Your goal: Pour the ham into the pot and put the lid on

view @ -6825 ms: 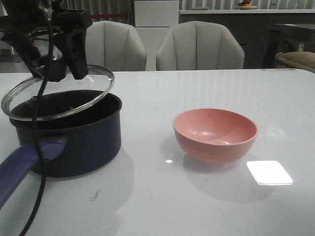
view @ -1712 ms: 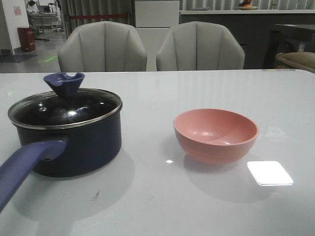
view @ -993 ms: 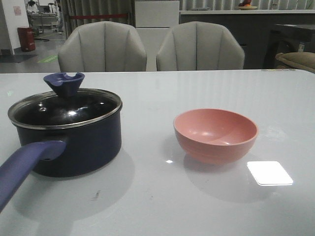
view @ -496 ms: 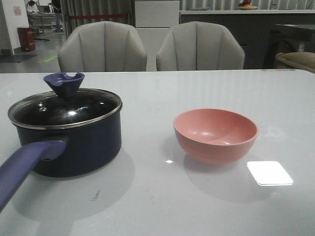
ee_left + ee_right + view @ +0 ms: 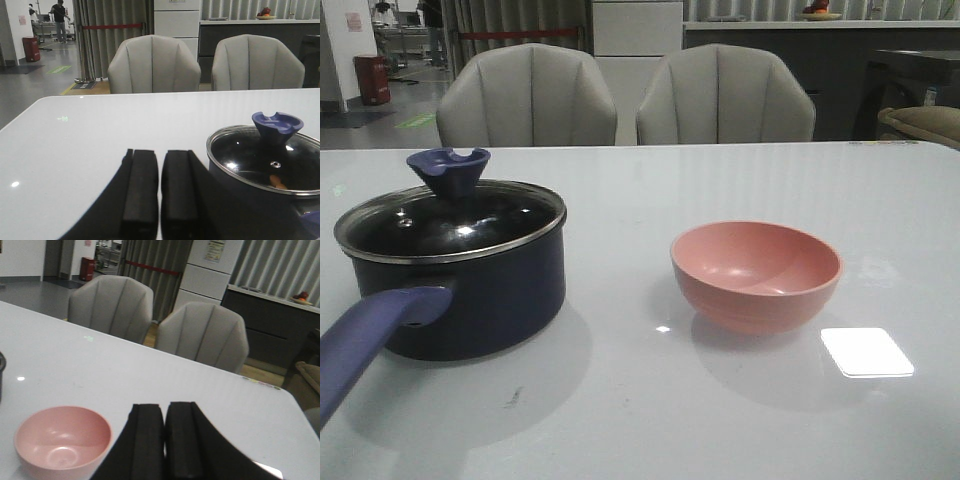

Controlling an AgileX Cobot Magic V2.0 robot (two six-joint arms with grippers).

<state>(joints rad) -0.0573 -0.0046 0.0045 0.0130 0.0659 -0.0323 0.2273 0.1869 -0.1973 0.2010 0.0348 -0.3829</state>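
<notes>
Where the glass lets the eye through in the left wrist view, one small orange chunk of ham (image 5: 278,182) shows inside the pot (image 5: 470,295); whether more lie there cannot be told. The single pot stands near the worktop's (image 5: 650,420) left edge, its one long handle (image 5: 365,340) reaching toward the near left corner. One lid (image 5: 450,222) sits level on the pot's rim, and its one notched knob (image 5: 448,171) stands upright. One pink bowl (image 5: 756,275) rests right of the pot, well apart from it, with nothing visible inside. Two chairs (image 5: 527,96) stand behind the far edge. Neither arm appears in the front view. The left pincer (image 5: 160,192) has its two fingers nearly together, holding nothing, beside the pot. The right pincer (image 5: 165,440) is likewise drawn together and holding nothing, near the bowl.
</notes>
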